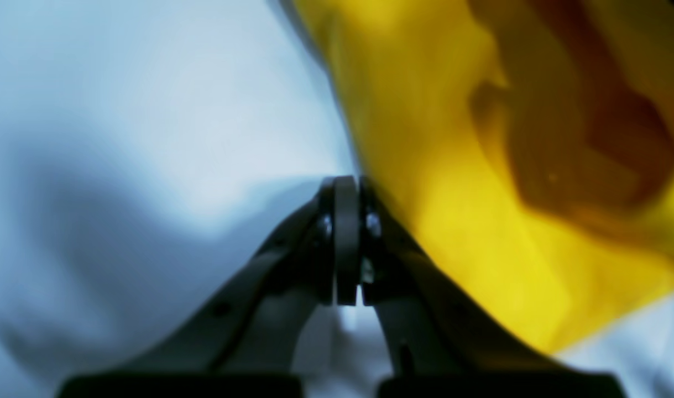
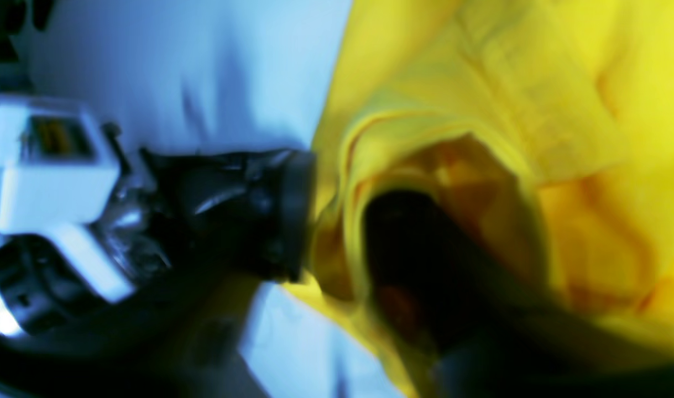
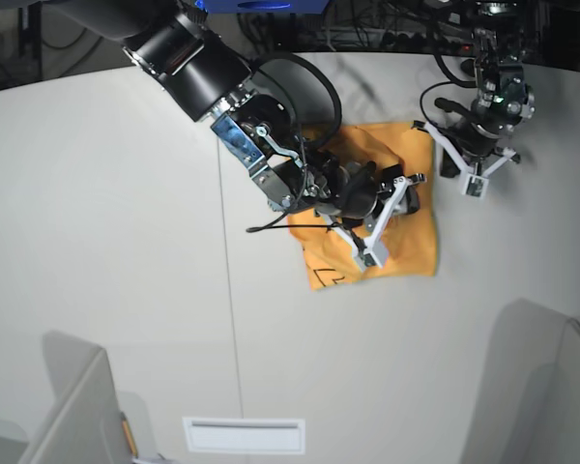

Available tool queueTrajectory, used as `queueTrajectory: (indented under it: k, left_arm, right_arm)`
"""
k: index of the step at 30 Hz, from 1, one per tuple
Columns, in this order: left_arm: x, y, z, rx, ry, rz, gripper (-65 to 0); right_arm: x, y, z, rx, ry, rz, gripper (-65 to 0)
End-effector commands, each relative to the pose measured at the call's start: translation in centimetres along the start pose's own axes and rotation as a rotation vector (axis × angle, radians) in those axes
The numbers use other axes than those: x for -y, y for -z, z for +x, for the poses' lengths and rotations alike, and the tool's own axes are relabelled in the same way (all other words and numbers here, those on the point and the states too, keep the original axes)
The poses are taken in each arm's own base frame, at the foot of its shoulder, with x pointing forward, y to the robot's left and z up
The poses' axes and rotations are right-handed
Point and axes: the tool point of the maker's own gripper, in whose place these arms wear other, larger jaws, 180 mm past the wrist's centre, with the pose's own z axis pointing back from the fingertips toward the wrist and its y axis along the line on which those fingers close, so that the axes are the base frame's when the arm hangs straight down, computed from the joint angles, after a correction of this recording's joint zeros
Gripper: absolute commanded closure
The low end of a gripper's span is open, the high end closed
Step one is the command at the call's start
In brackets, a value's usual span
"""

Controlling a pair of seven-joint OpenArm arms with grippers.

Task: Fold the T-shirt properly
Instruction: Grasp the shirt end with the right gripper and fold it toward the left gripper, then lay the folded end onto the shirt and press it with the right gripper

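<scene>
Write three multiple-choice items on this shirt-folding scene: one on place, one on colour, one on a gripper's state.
1. Where is the left gripper?
A. at the T-shirt's edge
B. over the middle of the T-shirt
C. far from the T-shirt

2. What colour is the T-shirt?
A. blue
B. orange-yellow
C. green

3. How do the left gripper's jaws stand?
A. wide open
B. shut
C. hidden

Answers:
1 A, the base view shows it by the cloth's corner.
2 B, every view shows that colour.
3 B, the left wrist view shows the jaws pressed together.
</scene>
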Motion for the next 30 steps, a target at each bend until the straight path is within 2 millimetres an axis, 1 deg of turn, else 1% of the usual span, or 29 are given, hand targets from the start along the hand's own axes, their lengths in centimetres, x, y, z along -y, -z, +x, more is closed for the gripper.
queueTrajectory:
  k: [1, 2, 3, 4, 7, 9, 11, 12, 15, 17, 19, 21, 22, 23, 24, 25, 26, 27, 28, 29, 30]
  left_arm:
    - [-2.6, -1.0, 1.7, 0.053, 0.004, 0.07, 0.0]
    - [-4.1, -1.5, 1.9, 0.063, -0.008, 0.107, 0.0]
    - [-5.4, -2.1, 1.7, 0.061, -0.023, 0.142, 0.0]
    - [-6.9, -2.6, 1.4, 0.046, -0.04, 0.178, 0.0]
    - [-11.3, -4.7, 0.3, 0.007, -0.106, 0.292, 0.0]
    - [-13.0, -5.9, 0.0, 0.001, -0.112, 0.319, 0.0]
    - [-14.2, -6.7, -0.2, 0.0, -0.12, 0.337, 0.0]
    - [-14.8, -7.1, -0.7, -0.012, -0.126, 0.348, 0.0]
    - [-15.5, -7.6, -1.1, -0.02, -0.136, 0.36, 0.0]
    - [-15.6, -7.5, -0.8, -0.012, -0.137, 0.36, 0.0]
    - [-15.7, -7.2, -1.3, -0.023, -0.152, 0.356, 0.0]
    - [-15.7, -6.8, -2.1, -0.039, -0.169, 0.35, 0.0]
    - [-15.7, -6.8, -2.2, -0.041, -0.172, 0.349, 0.0]
    - [-15.7, -6.8, -2.2, -0.041, -0.172, 0.349, 0.0]
    - [-15.7, -6.8, -2.1, -0.039, -0.171, 0.349, 0.0]
    - [-15.7, -6.7, -2.2, -0.042, -0.173, 0.349, 0.0]
    - [-15.8, -6.7, -2.3, -0.042, -0.175, 0.349, 0.0]
    - [-16.2, -7.1, -2.6, -0.043, -0.186, 0.363, 0.0]
    - [-16.7, -7.5, -2.7, -0.04, -0.195, 0.378, 0.0]
    - [-17.2, -7.9, -2.8, -0.037, -0.207, 0.392, 0.0]
    - [-17.4, -8.1, -3.0, -0.035, -0.214, 0.402, 0.0]
  right_arm:
    - [-1.4, -0.3, 1.7, 0.044, -0.015, 0.038, -33.2]
    - [-1.4, -0.3, 1.6, 0.044, -0.014, 0.038, -37.4]
    - [-1.4, -0.3, 1.7, 0.045, -0.014, 0.04, -40.1]
    - [-1.4, -0.3, 1.7, 0.045, -0.014, 0.04, -41.4]
    - [-1.4, -0.1, 1.4, 0.037, -0.01, 0.039, -41.1]
    - [-1.8, -0.1, 1.2, 0.031, -0.026, 0.044, -41.1]
    - [-3.0, 0.1, 1.0, 0.026, -0.078, 0.06, -41.1]
    - [-3.8, 0.3, 0.8, 0.023, -0.111, 0.072, -41.1]
    - [-5.6, 0.6, 0.1, 0.014, -0.195, 0.095, -41.1]
    - [-7.2, 0.3, 0.0, 0.021, -0.244, 0.125, -41.1]
    - [-8.8, -0.7, 1.1, 0.057, -0.281, 0.161, -41.1]
    - [-10.2, -2.3, 2.1, 0.102, -0.314, 0.196, -41.1]
    - [-9.9, -3.3, 2.1, 0.101, -0.337, 0.194, -41.1]
    - [-9.4, -4.4, 2.7, 0.117, -0.344, 0.189, -41.0]
    - [-8.6, -5.5, 3.4, 0.136, -0.338, 0.176, -41.0]
    - [-7.2, -6.7, 4.4, 0.163, -0.316, 0.153, -40.8]
    - [-5.9, -7.6, 4.6, 0.176, -0.282, 0.132, -38.7]
    - [-4.3, -8.6, 5.0, 0.198, -0.24, 0.105, -33.2]
    - [-2.7, -9.5, 5.5, 0.217, -0.199, 0.076, -24.9]
    - [-1.4, -10.2, 5.6, 0.228, -0.161, 0.052, -13.7]
    - [0.0, -10.8, 5.6, 0.233, -0.125, 0.028, 0.0]
